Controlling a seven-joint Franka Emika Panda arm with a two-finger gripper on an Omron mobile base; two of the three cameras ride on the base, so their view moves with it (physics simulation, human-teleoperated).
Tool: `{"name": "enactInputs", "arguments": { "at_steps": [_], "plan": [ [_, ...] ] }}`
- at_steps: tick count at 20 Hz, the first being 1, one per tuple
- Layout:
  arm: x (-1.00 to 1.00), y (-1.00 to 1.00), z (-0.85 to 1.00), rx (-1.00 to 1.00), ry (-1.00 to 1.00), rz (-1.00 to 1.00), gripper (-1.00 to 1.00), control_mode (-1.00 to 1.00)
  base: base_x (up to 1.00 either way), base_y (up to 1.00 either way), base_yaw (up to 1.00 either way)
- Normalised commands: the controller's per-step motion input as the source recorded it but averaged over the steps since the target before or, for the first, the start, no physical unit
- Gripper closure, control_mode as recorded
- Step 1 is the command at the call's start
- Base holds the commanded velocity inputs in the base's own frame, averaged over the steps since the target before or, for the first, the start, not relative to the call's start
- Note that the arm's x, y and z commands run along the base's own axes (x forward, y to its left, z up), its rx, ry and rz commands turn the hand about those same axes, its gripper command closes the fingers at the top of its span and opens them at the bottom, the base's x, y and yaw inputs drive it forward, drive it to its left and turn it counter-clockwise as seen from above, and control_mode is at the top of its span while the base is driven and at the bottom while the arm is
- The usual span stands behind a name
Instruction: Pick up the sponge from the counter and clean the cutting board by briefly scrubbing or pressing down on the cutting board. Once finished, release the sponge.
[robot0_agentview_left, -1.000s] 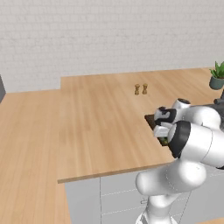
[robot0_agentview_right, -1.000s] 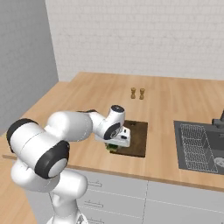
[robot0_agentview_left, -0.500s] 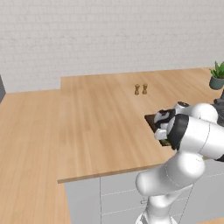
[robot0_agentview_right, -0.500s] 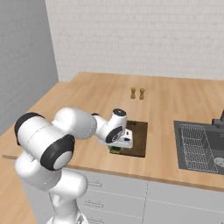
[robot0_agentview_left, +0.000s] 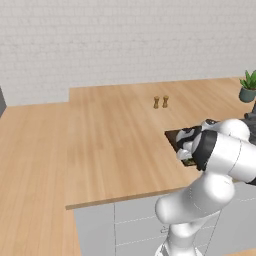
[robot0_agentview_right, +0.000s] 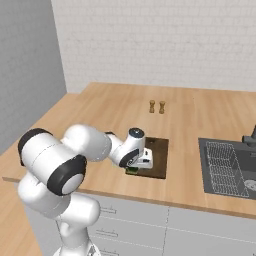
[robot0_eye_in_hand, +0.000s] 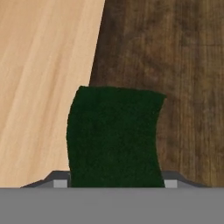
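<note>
Where base views hide it, sponge (robot0_eye_in_hand: 113, 136) overlaps cutting board (robot0_eye_in_hand: 175, 65) edge

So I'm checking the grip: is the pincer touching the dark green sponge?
Touching. In the hand view, the dark green sponge sits pinched between the pincer fingertips, its sides both bowed to the left.
</note>
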Motion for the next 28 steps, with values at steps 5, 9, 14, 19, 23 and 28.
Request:
{"name": "enactInputs", "arguments": {
  "at_steps": [5, 9, 14, 19, 23, 28],
  "plan": [
    [0.60, 0.00, 0.00, 0.00, 0.00, 0.00, 1.00, -1.00, 0.00, 0.00, 0.00],
    [0.64, 0.00, 0.01, 0.00, 0.00, 0.00, 1.00, -1.00, 0.00, 0.00, 0.00],
    [0.64, 0.00, 0.10, 0.00, 0.00, 0.00, 1.00, -1.00, 0.00, 0.00, 0.00],
    [0.72, 0.00, 0.09, 0.00, 0.00, 0.00, 1.00, -1.00, 0.00, 0.00, 0.00],
    [0.74, 0.00, 0.04, 0.00, 0.00, 0.00, 1.00, -1.00, 0.00, 0.00, 0.00],
    [0.49, 0.00, 0.00, 0.00, 0.00, 0.01, 1.00, -1.00, 0.00, 0.00, 0.00]
  ]
}}
